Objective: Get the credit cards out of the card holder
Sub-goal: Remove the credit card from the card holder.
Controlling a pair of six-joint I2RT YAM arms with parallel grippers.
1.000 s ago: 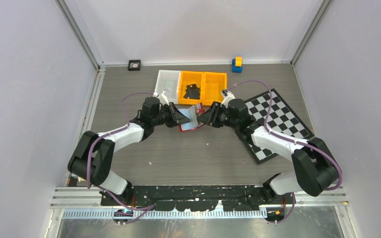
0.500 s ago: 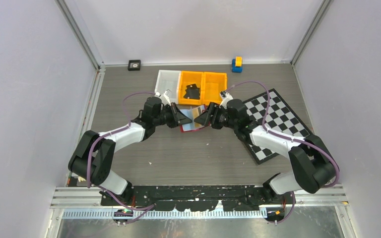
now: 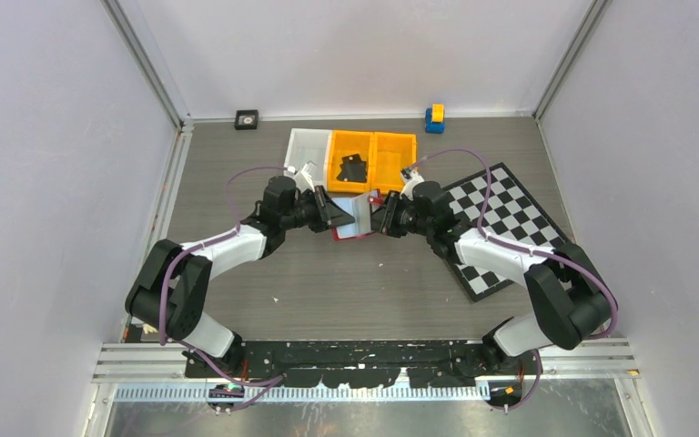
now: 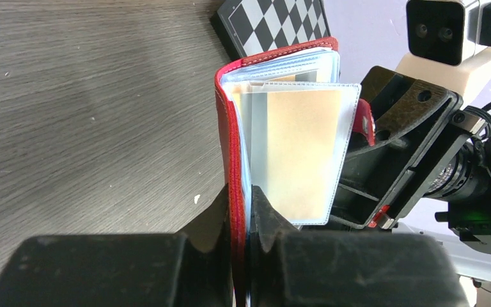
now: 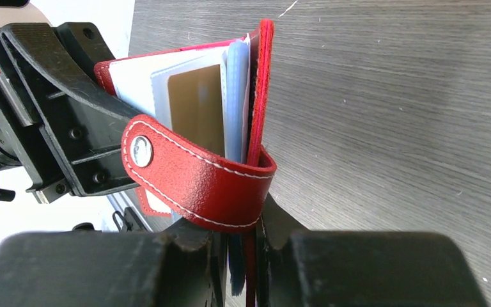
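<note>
Grey wood-grain worktop (image 3: pixel 264 264), seen from above: the two arms meet over its middle and hold up between them a small flat red folding card holder (image 3: pixel 353 221) with pale clear sleeves. The left pincer (image 3: pixel 335 215) comes at it from the left, the right pincer (image 3: pixel 382 219) from the right. Just behind them two orange plastic bins (image 3: pixel 396 150) and a white plastic bin (image 3: pixel 308 147) stand in a row. A black-and-white chequered board (image 3: pixel 510 214) lies under the right arm.

From the left wrist, the left pincer (image 4: pixel 241 214) is pressed together on the red cover close to the spine. The card holder (image 4: pixel 225 128) stands open on end, off the worktop. A tan rectangular credit card (image 4: pixel 303 153) sits fully inside the front clear sleeve, and more sleeves fan out behind it. A corner of the chequered board shows beyond.

From the right wrist, the right pincer (image 5: pixel 243 246) is nipped onto the edge of the other red cover, with a bluish sleeve caught alongside. A red stitched snap tab (image 5: pixel 192 173) with a silver stud curls across the front of the sleeves. The credit card (image 5: pixel 197 109) shows brownish through its sleeve, all of it inside the card holder (image 5: pixel 262 77).
</note>
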